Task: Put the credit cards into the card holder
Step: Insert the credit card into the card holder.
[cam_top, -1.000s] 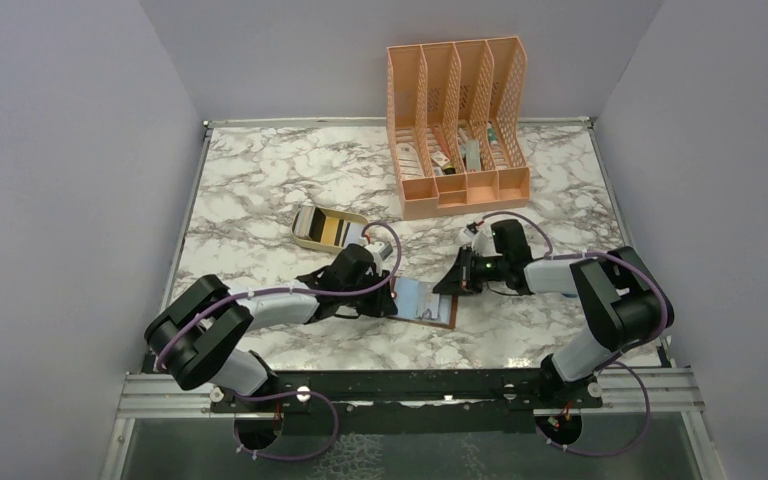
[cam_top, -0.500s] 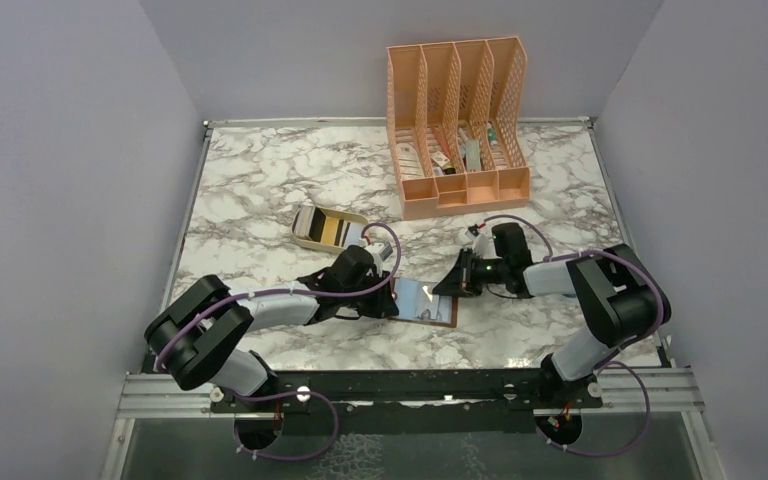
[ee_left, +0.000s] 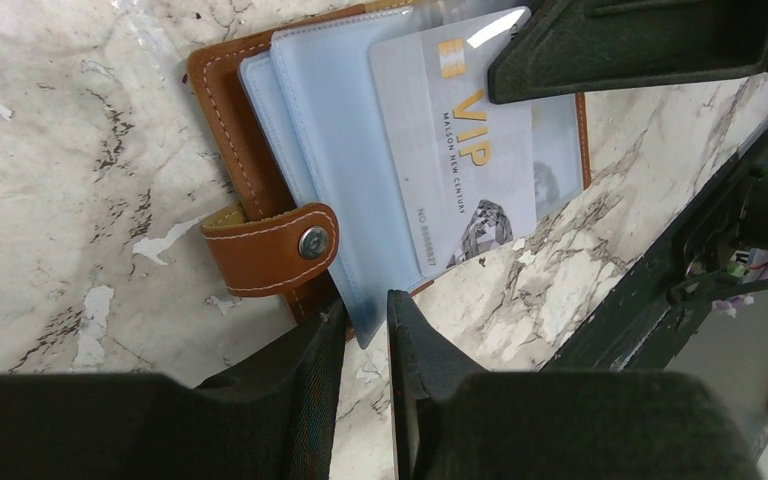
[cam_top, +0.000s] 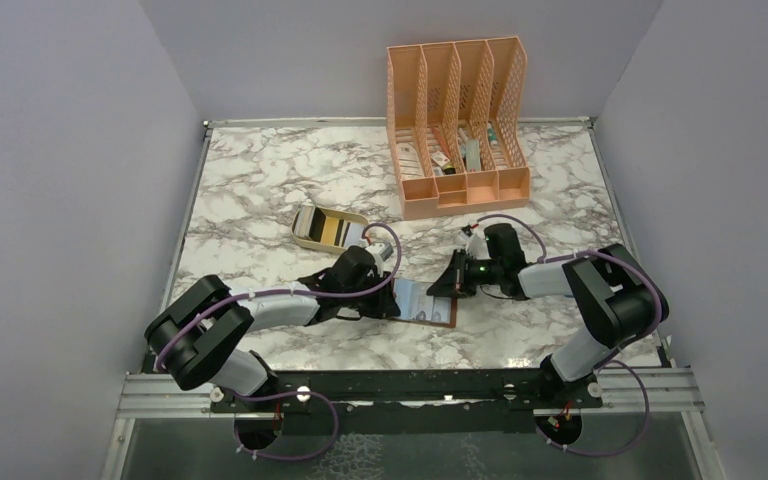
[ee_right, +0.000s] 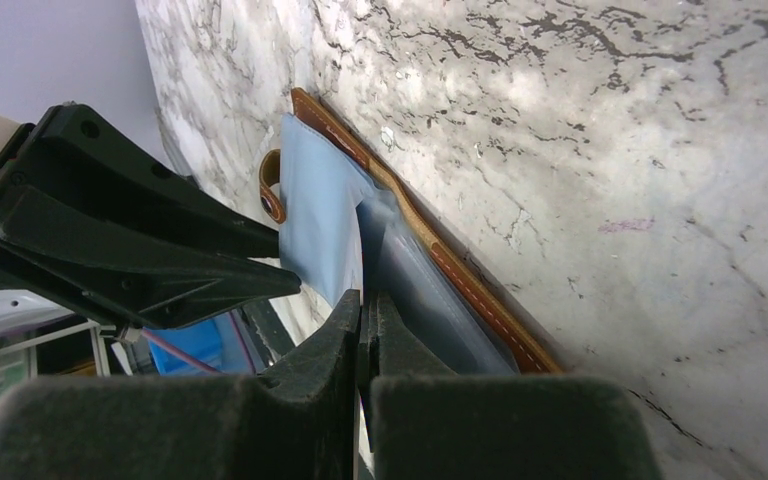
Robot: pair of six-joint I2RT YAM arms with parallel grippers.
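The card holder (cam_top: 428,302) lies open on the marble, brown leather with a snap tab (ee_left: 270,250) and pale blue pockets (ee_left: 330,150). My left gripper (cam_top: 392,295) is at its left edge, part open around the corner of a blue pocket sheet (ee_left: 367,310), which stands lifted (ee_right: 320,220). A pale credit card marked VIP (ee_left: 460,170) lies partly inside a pocket. My right gripper (cam_top: 447,285) is shut on that card's far end, with its fingers (ee_left: 640,45) over the card's corner. A thin edge shows between its closed jaws (ee_right: 365,300). More credit cards (cam_top: 332,232) sit in the beige tray.
The beige oval tray (cam_top: 298,240) stands just behind my left gripper. A tall peach four-slot organiser (cam_top: 458,125) with small items stands at the back. Grey walls close in the table on three sides.
My right gripper has edged a little left towards the card holder. The left gripper has kept its place and opening.
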